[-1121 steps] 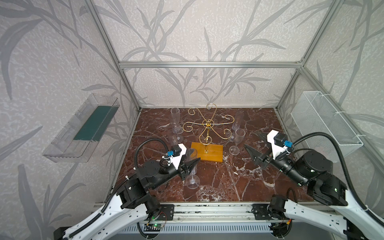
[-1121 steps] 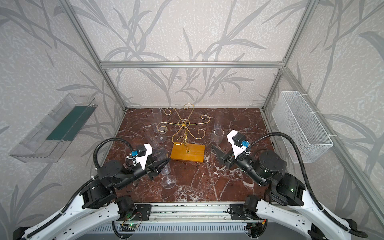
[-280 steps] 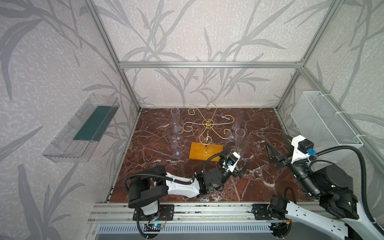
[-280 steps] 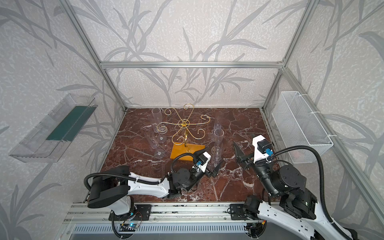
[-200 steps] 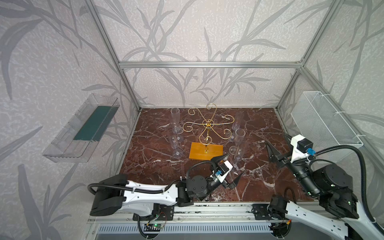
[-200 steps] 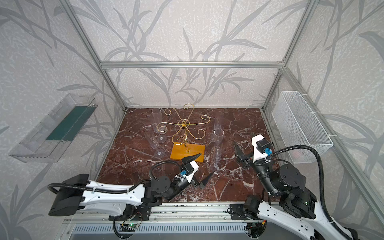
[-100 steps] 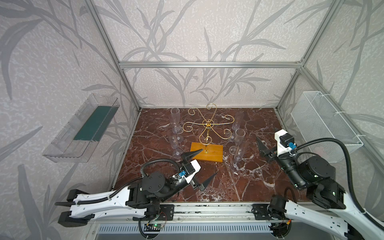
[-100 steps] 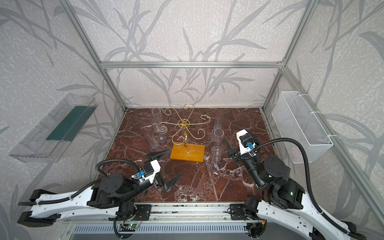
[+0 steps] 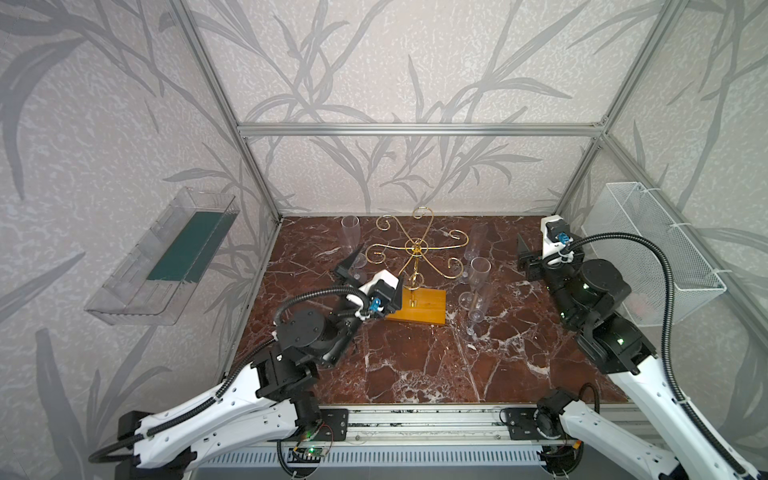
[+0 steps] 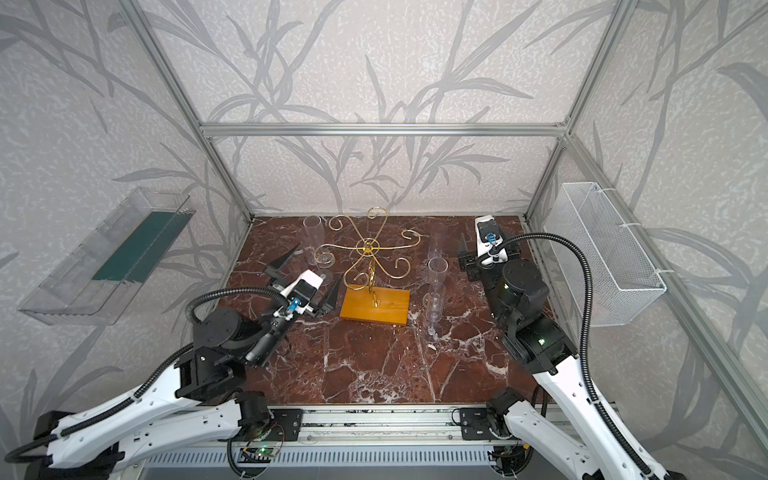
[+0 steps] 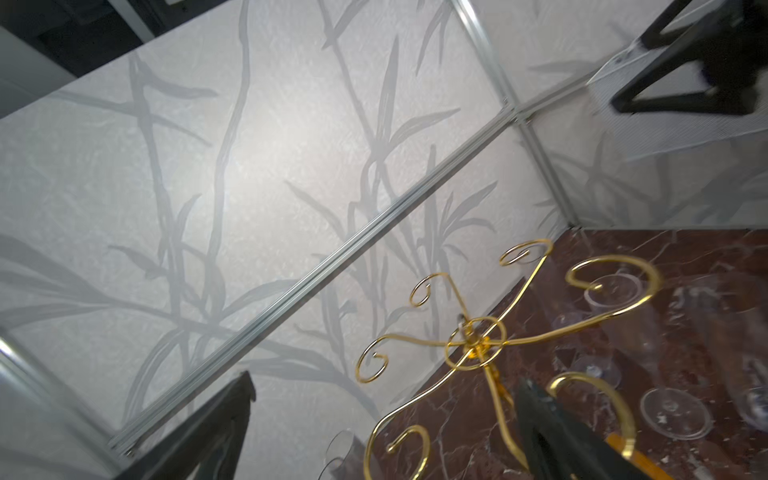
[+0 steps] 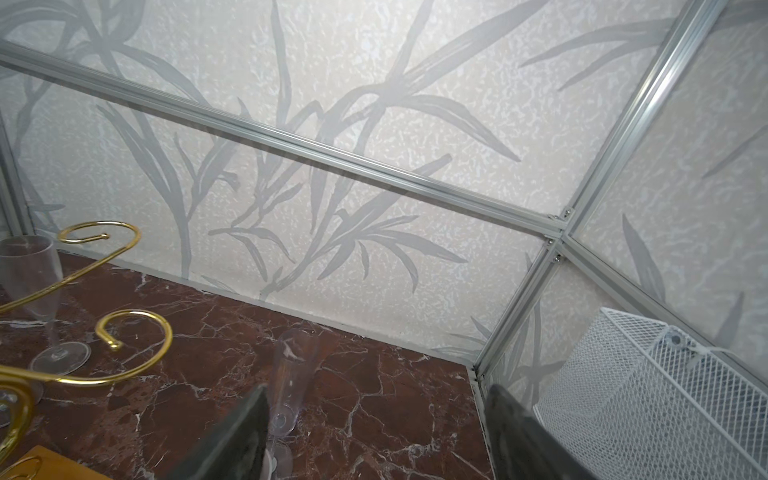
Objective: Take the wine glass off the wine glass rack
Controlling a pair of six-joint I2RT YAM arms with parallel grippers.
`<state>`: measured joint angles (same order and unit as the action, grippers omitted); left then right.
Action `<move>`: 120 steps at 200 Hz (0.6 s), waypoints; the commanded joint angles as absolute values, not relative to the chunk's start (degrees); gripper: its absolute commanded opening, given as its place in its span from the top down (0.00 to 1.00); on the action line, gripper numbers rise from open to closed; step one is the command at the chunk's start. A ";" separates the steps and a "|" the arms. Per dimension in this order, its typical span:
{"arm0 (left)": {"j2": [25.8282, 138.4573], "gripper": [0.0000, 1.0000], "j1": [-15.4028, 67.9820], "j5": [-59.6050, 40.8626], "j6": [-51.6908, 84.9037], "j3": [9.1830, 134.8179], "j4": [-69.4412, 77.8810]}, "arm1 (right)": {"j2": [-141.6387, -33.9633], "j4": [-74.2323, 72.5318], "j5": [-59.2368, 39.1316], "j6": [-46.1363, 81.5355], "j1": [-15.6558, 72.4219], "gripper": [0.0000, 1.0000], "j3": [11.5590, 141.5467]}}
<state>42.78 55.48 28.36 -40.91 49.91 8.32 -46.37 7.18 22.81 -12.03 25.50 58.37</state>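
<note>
Red-brown marble bench [image 9: 415, 365] fills the floor of a cell with leaf-patterned walls and aluminium framing. In both top views the wine glass rack [image 9: 417, 248] stands toward the back middle on its orange wooden base, with its gold scroll arms fanned out. Clear wine glasses [image 9: 480, 270] stand upright on the bench on either side of it, three to the left and three to the right. The left gripper [image 9: 380, 266] hangs just left of the base with its fingers spread wide and nothing between them. The right gripper [image 10: 488, 245] is near the back right corner, apart from the glasses.

In the left wrist view, the black fingers [image 11: 208, 432] stand far apart. One of them crosses in front of the rack's post [image 11: 494, 386]. Blurred glasses show past the scroll arms.

In the right wrist view, the fingers [image 12: 523, 436] are parted and grip nothing. One upright glass [image 12: 293, 374] stands just beside one finger, farther off on the bench. A white mesh basket [image 12: 623, 395] hangs on the side wall.
</note>
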 commanded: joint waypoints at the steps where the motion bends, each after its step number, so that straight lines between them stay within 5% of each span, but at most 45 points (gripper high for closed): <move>1: 42.26 0.01 44.53 21.86 -37.09 52.06 8.40 | -46.85 4.89 15.91 -6.70 19.18 0.20 57.62; 72: 47.74 0.01 -2.95 3.94 -7.31 48.13 6.97 | -48.87 -0.51 4.28 0.40 -0.44 0.19 45.08; 120: 53.48 0.01 -9.67 7.64 2.30 33.67 15.42 | -50.26 -4.98 1.07 1.87 -3.77 0.19 34.17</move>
